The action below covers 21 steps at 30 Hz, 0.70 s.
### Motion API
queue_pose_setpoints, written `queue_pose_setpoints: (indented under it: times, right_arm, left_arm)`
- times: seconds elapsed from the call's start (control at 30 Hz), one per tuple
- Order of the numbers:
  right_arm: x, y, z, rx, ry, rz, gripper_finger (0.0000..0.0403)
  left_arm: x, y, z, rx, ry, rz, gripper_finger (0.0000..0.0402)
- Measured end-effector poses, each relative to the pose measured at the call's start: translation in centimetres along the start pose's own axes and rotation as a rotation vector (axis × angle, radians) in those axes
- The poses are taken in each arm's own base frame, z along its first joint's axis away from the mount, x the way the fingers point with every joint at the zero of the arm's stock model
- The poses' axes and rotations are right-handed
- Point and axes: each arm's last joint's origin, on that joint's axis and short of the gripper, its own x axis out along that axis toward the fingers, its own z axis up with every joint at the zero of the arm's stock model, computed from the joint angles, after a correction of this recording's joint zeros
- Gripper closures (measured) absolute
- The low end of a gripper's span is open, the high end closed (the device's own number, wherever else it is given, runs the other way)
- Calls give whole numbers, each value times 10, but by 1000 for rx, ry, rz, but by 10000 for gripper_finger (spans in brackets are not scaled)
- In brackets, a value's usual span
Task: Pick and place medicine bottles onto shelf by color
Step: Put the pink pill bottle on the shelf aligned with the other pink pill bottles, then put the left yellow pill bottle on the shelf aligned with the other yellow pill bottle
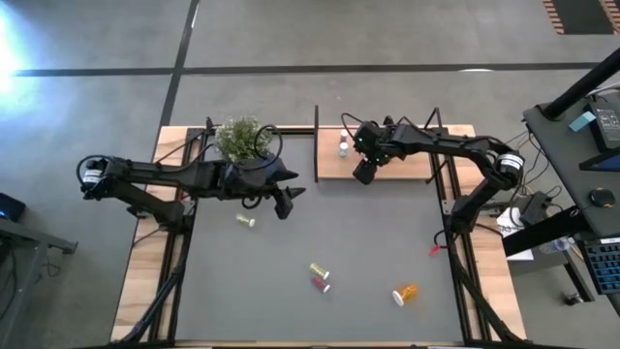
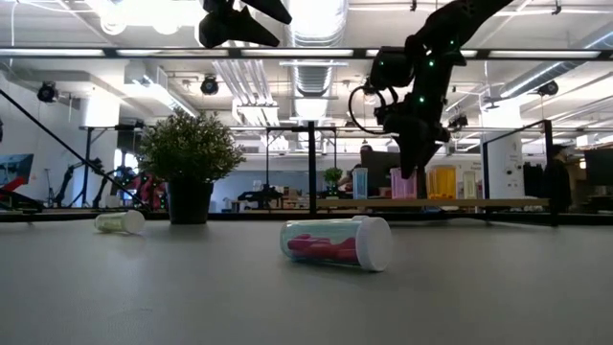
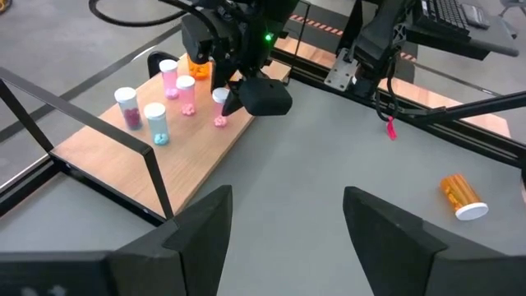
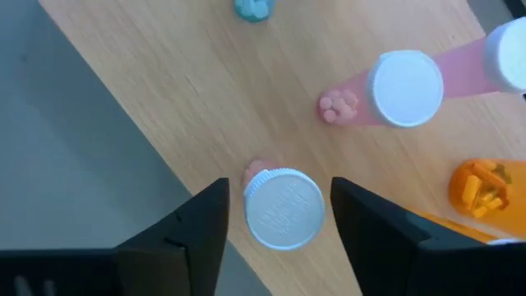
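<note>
Right wrist view: right gripper (image 4: 278, 215) hangs straight above a pink bottle (image 4: 283, 208) upright at the near edge of the shelf (image 4: 189, 74); fingers part-open either side of its white cap, apparently not gripping; bottle axis is vertical, so the exit is straight up; farther in, another pink bottle (image 4: 404, 87) and an orange one (image 4: 481, 189); left gripper (image 1: 283, 202) sits part-open and empty over the table, nearest the yellow-green bottle (image 1: 245, 221) lying flat.

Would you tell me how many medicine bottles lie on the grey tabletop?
4: pale bottle near the plant, yellow bottle and pink bottle together, orange bottle rightward; none seem hidden.
</note>
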Motion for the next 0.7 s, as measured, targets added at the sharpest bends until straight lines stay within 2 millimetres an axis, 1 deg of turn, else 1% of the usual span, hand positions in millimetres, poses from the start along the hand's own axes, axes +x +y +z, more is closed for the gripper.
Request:
queue_pose_setpoints:
  times: [0.1, 0.23, 0.37, 0.5, 0.57, 0.7]
  right_arm:
    - [-8, 0, 4, 2, -21, 9, 184]
    - [-27, -2, 11, 14, -55, 12, 173]
    - [-55, -4, 19, 28, -98, 17, 174]
    - [-83, -5, 23, 57, -143, 26, 178]
    - [-95, -3, 22, 65, -172, 36, 179]
    - [-116, 9, 14, 71, -228, 74, 179]
  left_arm:
    - [0, 0, 0, 0, 1, -3, 185]
    - [0, 0, 0, -3, 7, -9, 185]
    - [-2, 2, -5, 10, 59, -6, 185]
    - [-11, 9, -7, 26, 108, 9, 185]
    - [-15, 14, -12, 46, 180, 27, 185]
    - [-18, 24, -31, 137, 395, 66, 185]
